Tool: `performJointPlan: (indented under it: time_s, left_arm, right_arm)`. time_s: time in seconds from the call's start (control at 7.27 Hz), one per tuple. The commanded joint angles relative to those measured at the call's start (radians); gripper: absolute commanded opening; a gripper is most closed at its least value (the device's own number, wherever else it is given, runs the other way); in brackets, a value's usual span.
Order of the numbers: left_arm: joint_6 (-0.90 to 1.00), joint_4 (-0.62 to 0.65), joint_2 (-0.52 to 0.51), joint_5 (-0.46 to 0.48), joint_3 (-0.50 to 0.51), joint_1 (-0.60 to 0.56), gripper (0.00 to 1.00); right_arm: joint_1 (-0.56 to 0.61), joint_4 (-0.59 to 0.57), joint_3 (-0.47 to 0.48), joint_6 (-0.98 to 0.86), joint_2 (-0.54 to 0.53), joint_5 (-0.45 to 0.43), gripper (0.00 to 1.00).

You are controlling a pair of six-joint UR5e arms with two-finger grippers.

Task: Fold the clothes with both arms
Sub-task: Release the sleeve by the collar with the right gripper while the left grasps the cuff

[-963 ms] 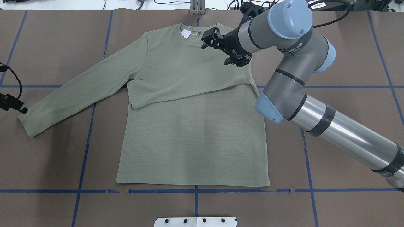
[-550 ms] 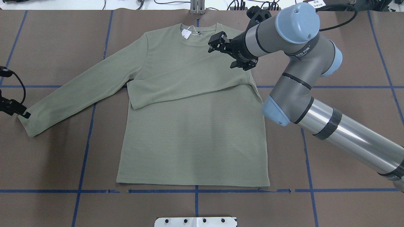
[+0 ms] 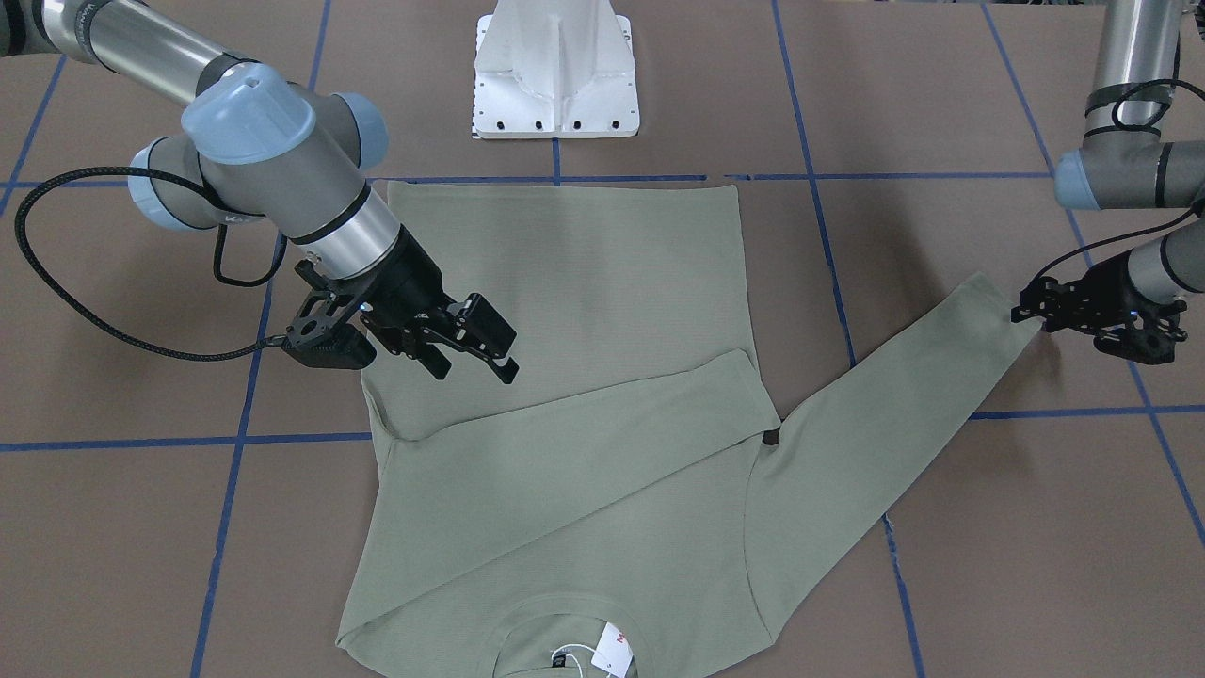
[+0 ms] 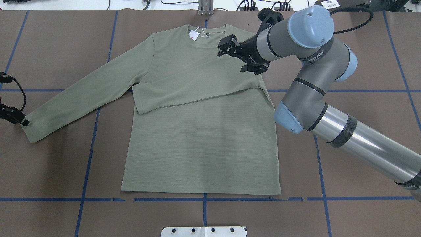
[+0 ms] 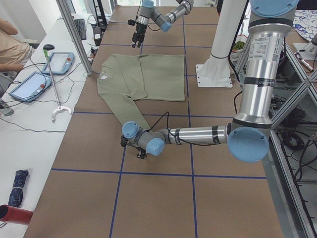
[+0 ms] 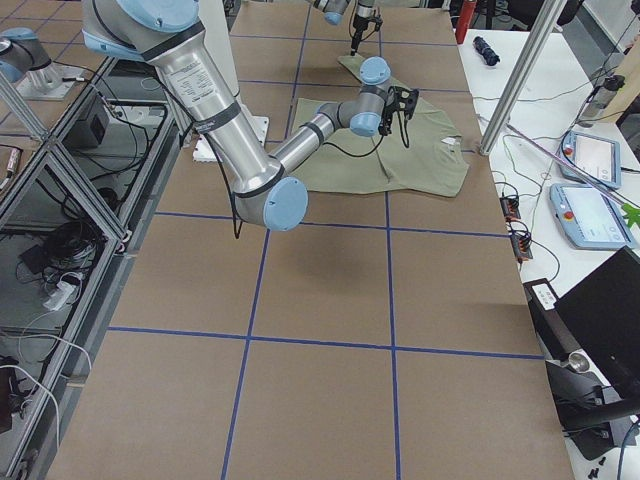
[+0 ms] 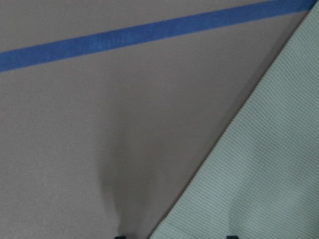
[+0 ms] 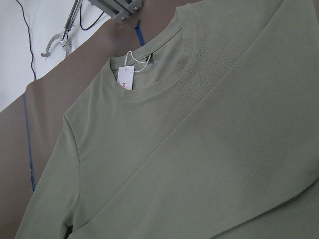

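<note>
The sage-green shirt (image 4: 200, 141) lies flat, front up, with the collar and white hang tag (image 4: 194, 35) at the far side. One sleeve (image 4: 197, 82) is folded across the chest. The other sleeve (image 4: 85, 92) stretches out to the left. My left gripper (image 4: 21, 122) sits at that sleeve's cuff (image 4: 29, 131). In the left wrist view its tips stand apart at the bottom edge, with the sleeve's edge (image 7: 259, 174) between them. My right gripper (image 4: 231, 62) is open and empty, above the shirt's shoulder near the collar (image 8: 149, 74). It also shows in the front view (image 3: 475, 372).
The brown table cover (image 4: 49, 171) carries blue tape lines. The white pedestal base (image 3: 555, 71) stands at the robot's side of the table, just past the shirt's hem. Side tables with tablets (image 5: 29, 84) run along the far edge.
My right gripper has hardly moved, and is still near the collar. My left gripper has moved down onto the corner of the outstretched cuff. The shirt has not shifted.
</note>
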Motion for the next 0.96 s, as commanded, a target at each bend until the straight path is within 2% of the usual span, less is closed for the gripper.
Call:
performJointPlan:
  time_s: [0.0,0.28,0.41,0.55,0.69,0.83]
  left_arm:
    - [0.0,0.001,0.004,-0.006,-0.021,-0.001,0.0]
    - [0.0,0.003,0.005,-0.096,-0.056,-0.009,0.0]
    - [-0.003,0.009,0.052,-0.171,-0.141,-0.007,0.0]
    - [-0.032,0.011,0.08,-0.264,-0.238,-0.009,0.0]
    - [-0.135,0.006,0.071,-0.32,-0.307,-0.016,0.0]
    - [-0.351,0.001,-0.006,-0.325,-0.379,-0.015,0.0]
  right_arm:
    - [0.0,0.0,0.011,0.0,0.0,0.002,0.99]
    - [0.0,0.0,0.011,0.0,-0.001,0.002,0.99]
    - [0.009,0.0,0.014,0.0,-0.003,0.016,0.99]
    - [0.025,-0.006,0.084,-0.009,-0.083,0.033,0.99]
    - [0.082,-0.008,0.124,-0.105,-0.154,0.107,0.99]
    - [0.172,-0.006,0.121,-0.197,-0.228,0.225,0.99]
